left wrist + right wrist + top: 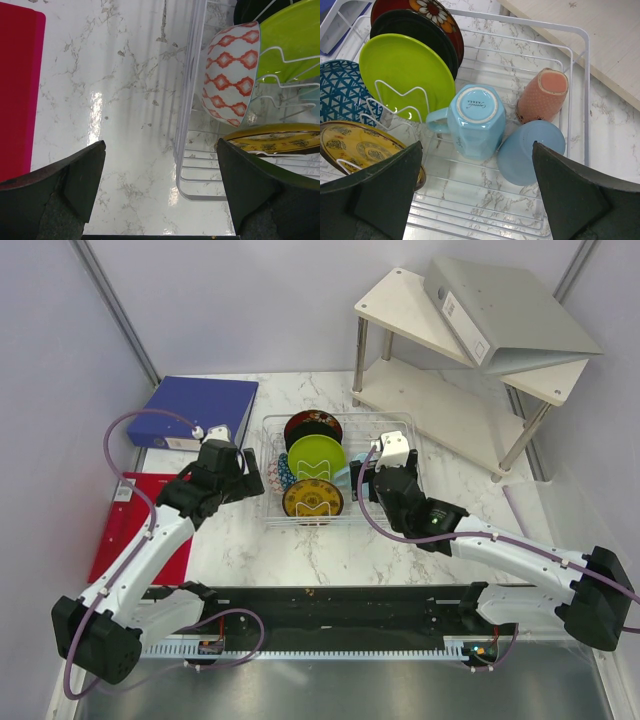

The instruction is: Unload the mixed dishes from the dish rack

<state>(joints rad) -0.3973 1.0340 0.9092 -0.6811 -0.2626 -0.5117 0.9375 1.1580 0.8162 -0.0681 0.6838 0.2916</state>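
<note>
white marble table [330, 550] fills the middle of the scene, and on it you see the dish rack [268, 470], a basket of thin white wire. all the dishes are inside it. in the left half the plates stand on edge in one row: at the back the dark red floral plate [432, 12], then the black plate [420, 35], then the lime green plate [402, 70], and nearest to you the yellow-brown patterned plate [360, 147]. the small blue patterned dish [340, 92] leans at the left wall of the rack; its outside is white with orange diamonds. in the right half the light-blue mug [475, 122] stands upside down, and just beside it are a pink cup [542, 95] standing upside down and a pale blue cup [527, 152].

your left hand [160, 190] is spread wide and holds nothing; it hangs over the bare table just outside the left wall of the rack. your right hand [477, 195] is also spread wide and holds nothing; it is above the right half of the rack, over the mugs.

a blue binder [195, 410] and a red folder [140, 525] lie at the left of the rack. a white two-tier shelf [440, 350] with a grey binder [510, 315] on top stands at the back right.
</note>
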